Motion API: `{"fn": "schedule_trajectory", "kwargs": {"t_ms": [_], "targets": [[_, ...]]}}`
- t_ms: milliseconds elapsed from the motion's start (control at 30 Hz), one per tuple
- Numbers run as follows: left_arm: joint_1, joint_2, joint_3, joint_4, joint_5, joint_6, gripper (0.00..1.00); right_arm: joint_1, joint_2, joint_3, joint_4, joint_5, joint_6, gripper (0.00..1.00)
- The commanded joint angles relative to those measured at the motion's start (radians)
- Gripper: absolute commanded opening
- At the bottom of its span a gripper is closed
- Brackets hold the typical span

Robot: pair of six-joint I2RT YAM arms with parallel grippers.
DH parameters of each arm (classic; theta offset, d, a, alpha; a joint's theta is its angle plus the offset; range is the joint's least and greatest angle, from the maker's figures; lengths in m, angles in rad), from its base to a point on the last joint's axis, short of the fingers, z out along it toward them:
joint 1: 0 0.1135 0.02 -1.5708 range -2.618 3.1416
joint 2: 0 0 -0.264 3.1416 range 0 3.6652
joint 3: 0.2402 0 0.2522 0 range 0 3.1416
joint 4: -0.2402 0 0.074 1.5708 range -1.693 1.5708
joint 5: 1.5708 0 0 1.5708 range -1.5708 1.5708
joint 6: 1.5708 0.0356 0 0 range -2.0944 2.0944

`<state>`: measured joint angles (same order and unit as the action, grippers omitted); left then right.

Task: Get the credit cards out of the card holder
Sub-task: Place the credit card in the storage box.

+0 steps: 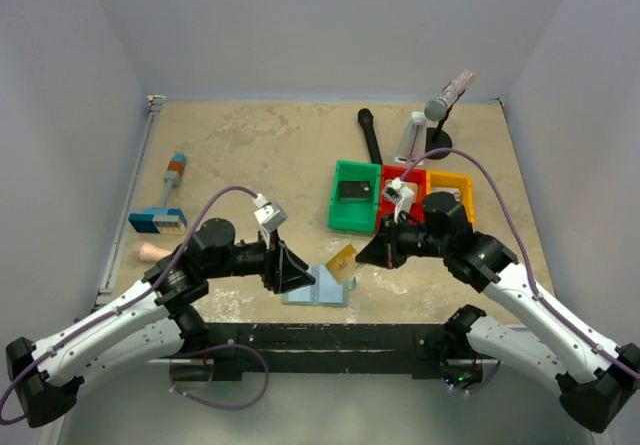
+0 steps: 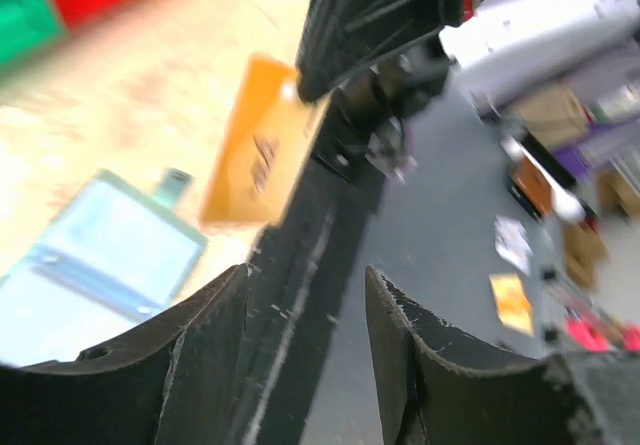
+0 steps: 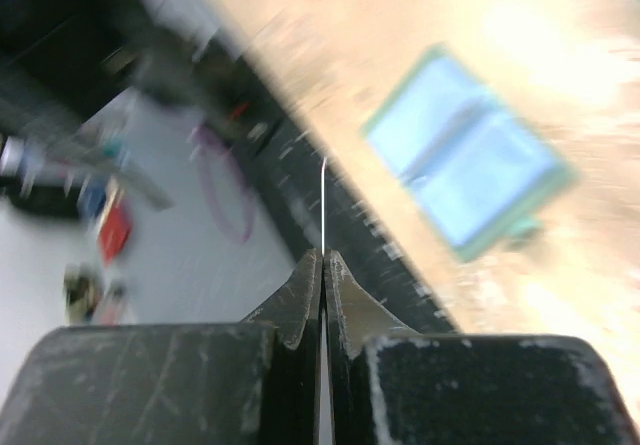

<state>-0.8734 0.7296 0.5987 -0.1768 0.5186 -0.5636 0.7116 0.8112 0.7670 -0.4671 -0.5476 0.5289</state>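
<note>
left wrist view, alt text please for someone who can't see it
The right gripper pinches a tan-orange credit card by one edge, holding it above the table. The pale blue card holder lies open on the table at lower left, and the open fingers of the left gripper frame the bottom of the blurred picture.

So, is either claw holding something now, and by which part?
The right claw pinches the thin tan-orange rectangular card by one end. The left claw is open and holds nothing.
</note>
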Motion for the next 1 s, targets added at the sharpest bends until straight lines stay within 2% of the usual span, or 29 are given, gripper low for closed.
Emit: {"fn": "schedule_trajectory", "kwargs": {"t_ms": [0,167,400,667,967], "targets": [[0.017,-0.103,-0.003,-0.098,-0.288,-0.024,0.54,-0.147,0.005,0.011,-0.048,0.248,0.088,0.00],[0.016,-0.228,-0.100,-0.079,-0.360,-0.110,0.51,-0.247,0.049,0.081,-0.082,0.426,0.120,0.00],[0.017,-0.302,-0.152,-0.127,-0.445,-0.162,0.49,-0.412,0.126,0.074,0.011,0.524,0.166,0.00],[0.017,-0.294,-0.186,-0.086,-0.428,-0.176,0.49,-0.504,0.224,0.113,0.085,0.563,0.172,0.00],[0.017,-0.251,-0.201,-0.026,-0.368,-0.171,0.47,-0.540,0.381,0.127,0.228,0.557,0.195,0.00]]}}
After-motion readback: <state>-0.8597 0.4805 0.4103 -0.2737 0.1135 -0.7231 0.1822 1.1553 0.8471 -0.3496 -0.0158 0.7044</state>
